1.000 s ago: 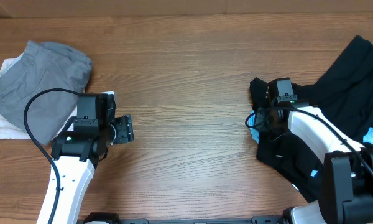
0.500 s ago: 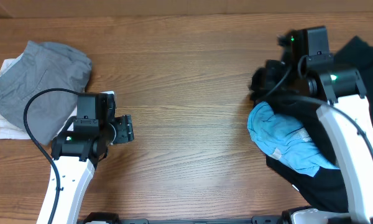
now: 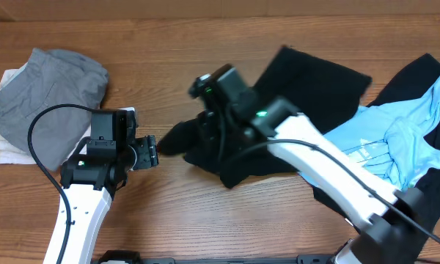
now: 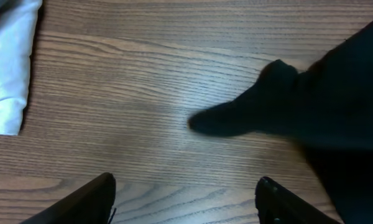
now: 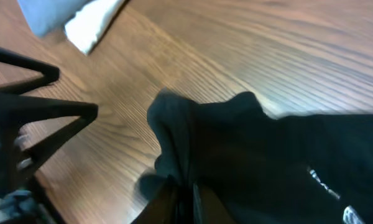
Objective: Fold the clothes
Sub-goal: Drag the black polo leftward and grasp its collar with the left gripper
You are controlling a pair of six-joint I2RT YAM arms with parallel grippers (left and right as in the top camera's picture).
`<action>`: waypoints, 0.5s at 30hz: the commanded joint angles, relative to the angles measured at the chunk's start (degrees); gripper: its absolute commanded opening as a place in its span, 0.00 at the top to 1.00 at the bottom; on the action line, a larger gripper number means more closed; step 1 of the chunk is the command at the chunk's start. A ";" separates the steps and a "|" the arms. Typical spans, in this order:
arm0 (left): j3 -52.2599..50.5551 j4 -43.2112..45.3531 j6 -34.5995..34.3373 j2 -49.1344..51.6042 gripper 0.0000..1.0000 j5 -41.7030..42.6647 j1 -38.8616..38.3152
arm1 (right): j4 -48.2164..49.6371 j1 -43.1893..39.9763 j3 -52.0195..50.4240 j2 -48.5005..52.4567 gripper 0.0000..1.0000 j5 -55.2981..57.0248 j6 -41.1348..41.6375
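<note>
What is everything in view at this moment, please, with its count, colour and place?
black shirt: one, black, table centre
blue garment: one, light blue, right side
dark clothing: count unclear, black, right edge, partly under the blue garment
grey garment: one, grey, left edge
white cloth: one, white, under the grey garment
table: one, brown wood
left pincer: one, black, open, empty, beside the shirt's tip
right pincer: one, black, closed on the black shirt
</note>
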 commanded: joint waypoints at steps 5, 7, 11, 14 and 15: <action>1.31 0.00 -0.39 0.17 0.19 2.29 0.24 | -2.62 -0.94 0.83 1.90 0.31 8.94 2.86; 1.31 0.02 -0.39 0.17 0.17 3.91 0.24 | -6.34 -1.90 1.92 0.46 0.27 15.85 7.06; 1.31 0.00 -0.39 0.20 0.15 8.00 0.24 | -15.47 -6.32 2.93 -5.09 0.00 29.92 20.48; 1.27 -0.07 -0.42 0.20 0.15 12.52 0.24 | -21.40 -12.74 2.82 -8.76 0.00 31.82 26.80; 1.22 -0.20 -0.42 0.24 0.15 13.60 0.24 | -23.43 -15.50 2.82 -9.44 0.00 31.34 27.28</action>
